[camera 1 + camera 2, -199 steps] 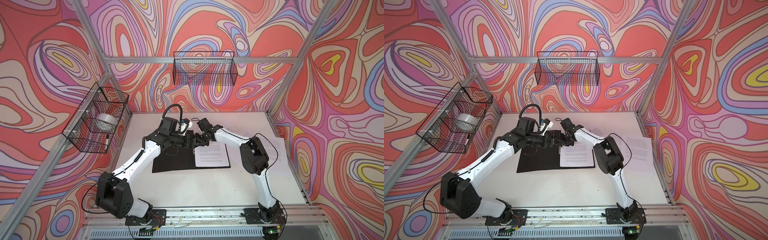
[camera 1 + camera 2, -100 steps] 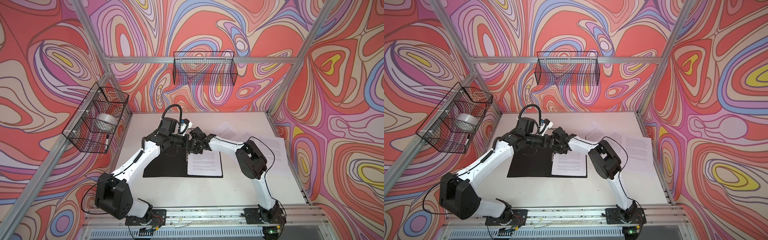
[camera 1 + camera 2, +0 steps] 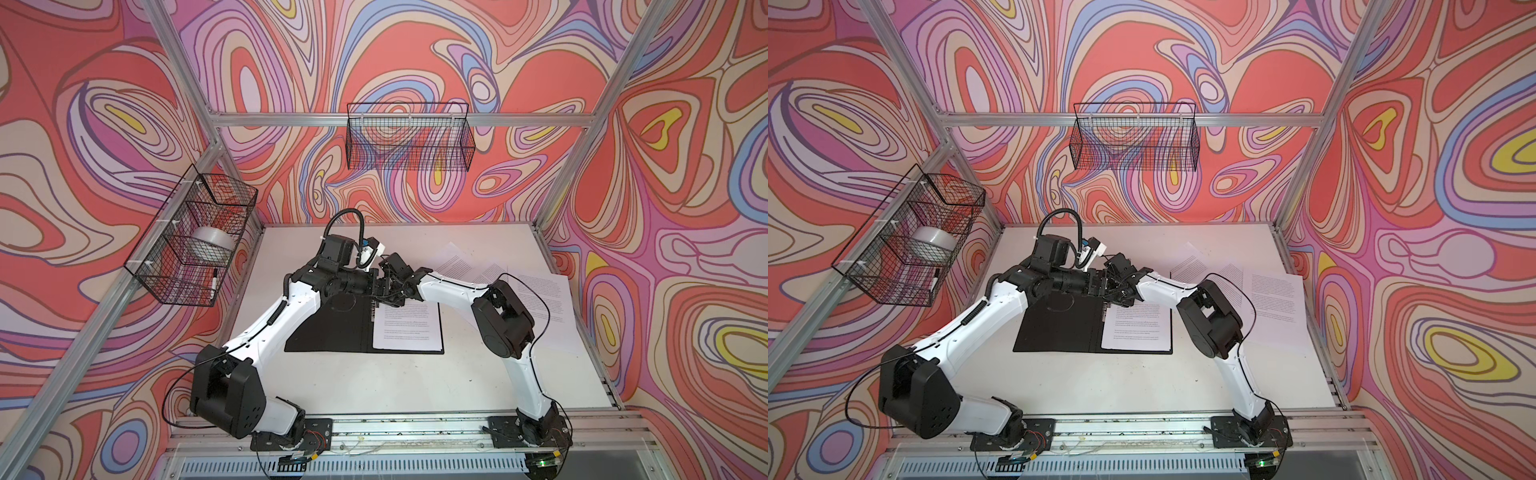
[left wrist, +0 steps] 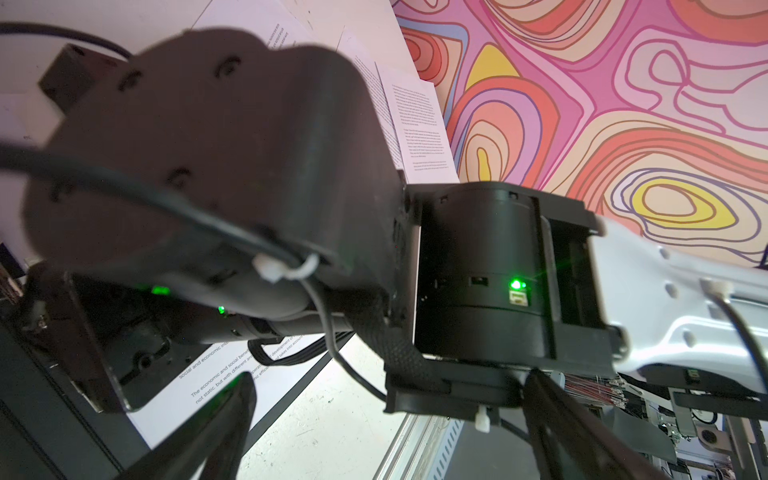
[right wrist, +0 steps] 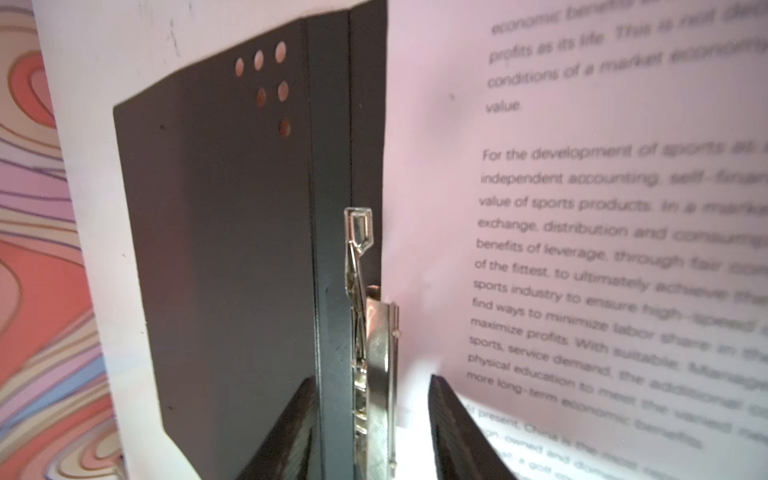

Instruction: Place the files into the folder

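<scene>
Just past the arm bases, the folder (image 3: 332, 328) lies open and flat on the table (image 3: 374, 386). Its black inside faces are up, so the right half is free to take paper. One sheet (image 3: 409, 328) already lies on that half, its edge close against the spine.

Around the middle of the spine sits a metal clip (image 5: 365, 316), and both arms meet there. The right gripper (image 5: 372, 377) has its fingers parted to a middling width, one on either side of the clip, with nothing pinched. I judge it is placed there to work the clip or seat the sheet beneath it. Whether the sheet's edge is really under the clip is hard to tell in the blurred wrist view. The left gripper (image 4: 390, 376) is spread wide and empty, hanging just beside the right arm's wrist, likely ready to steady the folder.

Farther right, the other files (image 3: 536, 299) lie loose and overlapping on the table, the nearest right beside the folder, so most of the job remains. On the walls hang a wire basket (image 3: 191, 237) holding a tape roll (image 3: 210, 245) and a marker (image 3: 214, 284), and a back basket (image 3: 409, 137).
</scene>
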`<move>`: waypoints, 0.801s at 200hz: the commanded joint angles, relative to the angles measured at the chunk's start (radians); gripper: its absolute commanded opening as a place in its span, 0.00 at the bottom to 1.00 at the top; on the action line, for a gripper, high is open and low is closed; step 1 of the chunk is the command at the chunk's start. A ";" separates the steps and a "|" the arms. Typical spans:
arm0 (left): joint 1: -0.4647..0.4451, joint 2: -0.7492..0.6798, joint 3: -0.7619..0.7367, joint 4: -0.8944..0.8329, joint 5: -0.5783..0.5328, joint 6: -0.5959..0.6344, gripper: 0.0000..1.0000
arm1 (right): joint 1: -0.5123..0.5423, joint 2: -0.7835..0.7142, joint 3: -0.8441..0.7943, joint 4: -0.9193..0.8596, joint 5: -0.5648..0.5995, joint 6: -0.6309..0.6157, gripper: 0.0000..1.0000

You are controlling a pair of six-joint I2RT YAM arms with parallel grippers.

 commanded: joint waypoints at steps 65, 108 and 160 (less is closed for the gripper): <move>0.007 -0.138 -0.072 0.132 0.006 -0.027 1.00 | -0.208 -0.468 -0.239 -0.152 0.158 -0.180 0.91; -0.048 -0.062 -0.037 0.075 -0.043 -0.042 1.00 | -0.551 -0.694 -0.527 -0.157 0.122 -0.240 0.98; -0.236 0.200 0.090 0.086 -0.074 -0.102 1.00 | -0.864 -0.828 -0.745 -0.129 0.090 -0.210 0.98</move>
